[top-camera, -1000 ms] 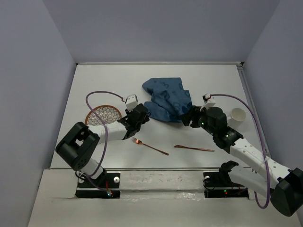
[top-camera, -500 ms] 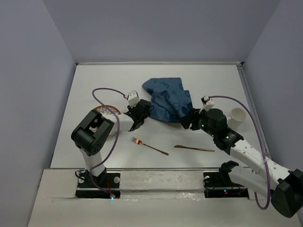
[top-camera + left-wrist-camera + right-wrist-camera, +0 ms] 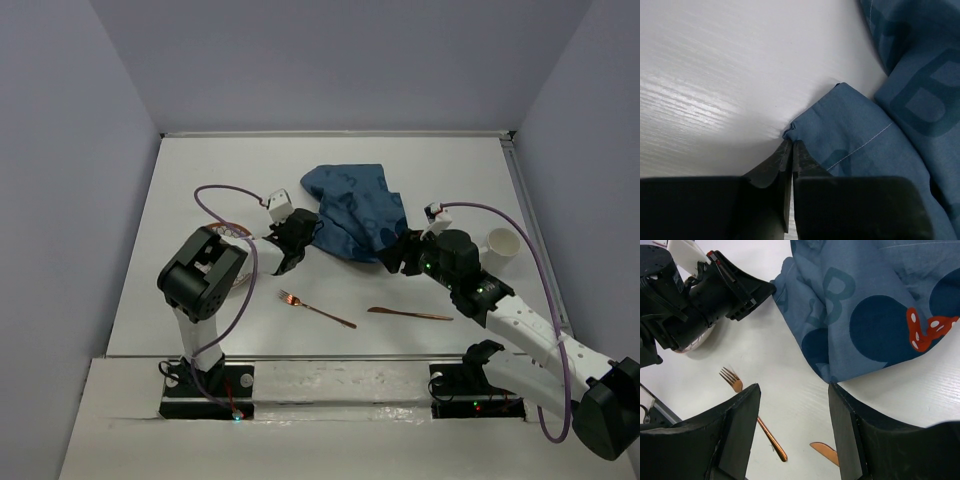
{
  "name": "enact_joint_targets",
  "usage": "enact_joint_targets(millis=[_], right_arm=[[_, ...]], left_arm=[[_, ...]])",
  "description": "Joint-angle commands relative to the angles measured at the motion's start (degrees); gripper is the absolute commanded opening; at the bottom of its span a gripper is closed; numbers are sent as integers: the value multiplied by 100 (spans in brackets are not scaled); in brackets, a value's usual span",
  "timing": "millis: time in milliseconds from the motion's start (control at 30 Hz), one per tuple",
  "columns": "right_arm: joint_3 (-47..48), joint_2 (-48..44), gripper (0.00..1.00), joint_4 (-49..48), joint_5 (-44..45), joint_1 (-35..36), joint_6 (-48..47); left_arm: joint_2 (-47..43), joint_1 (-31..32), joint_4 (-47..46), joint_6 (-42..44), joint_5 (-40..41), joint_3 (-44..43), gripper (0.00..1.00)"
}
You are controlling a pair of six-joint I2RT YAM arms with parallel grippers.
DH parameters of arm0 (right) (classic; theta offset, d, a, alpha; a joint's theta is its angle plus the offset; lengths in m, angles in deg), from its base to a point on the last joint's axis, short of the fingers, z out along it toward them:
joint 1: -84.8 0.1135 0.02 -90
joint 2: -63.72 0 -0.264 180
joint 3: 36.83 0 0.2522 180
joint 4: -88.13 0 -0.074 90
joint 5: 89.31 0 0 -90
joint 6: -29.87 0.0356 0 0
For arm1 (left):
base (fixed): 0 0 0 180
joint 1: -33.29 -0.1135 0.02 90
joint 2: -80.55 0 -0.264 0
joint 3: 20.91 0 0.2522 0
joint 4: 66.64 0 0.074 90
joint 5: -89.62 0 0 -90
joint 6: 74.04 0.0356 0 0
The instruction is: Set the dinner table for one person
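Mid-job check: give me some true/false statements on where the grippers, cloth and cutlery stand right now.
1. The left gripper is shut on a corner of the blue cloth. True.
2. The right gripper is clamped on the cloth too. False: its jaws stand wide open at the cloth's near edge.
3. The fork lies on the cloth. False: it lies on the bare dinner table, left of the knife.
4. The white cup stands right of the cloth, apart from it. True.

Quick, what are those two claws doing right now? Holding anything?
Left gripper: closed, pinching a corner of the blue cloth.
Right gripper: open, holding nothing.
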Motion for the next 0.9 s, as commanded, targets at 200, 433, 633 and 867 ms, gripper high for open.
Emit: enact_joint_targets(millis=[200, 433, 633, 867], right_arm=[[171, 12, 64, 312, 1287, -4, -220], [715, 890, 64, 717, 2090, -249, -361], [1479, 2118, 70, 568, 1828, -768, -326], [2262, 3736, 72, -642, 589, -768, -124]], left_arm=[[-1350, -50, -460, 1075, 336, 520, 0], [-3442, -59, -486, 1629, 424, 951, 0], [-4436, -59, -372, 1629, 354, 1293, 0], [-4744, -59, -433, 1506, 213, 1715, 0]])
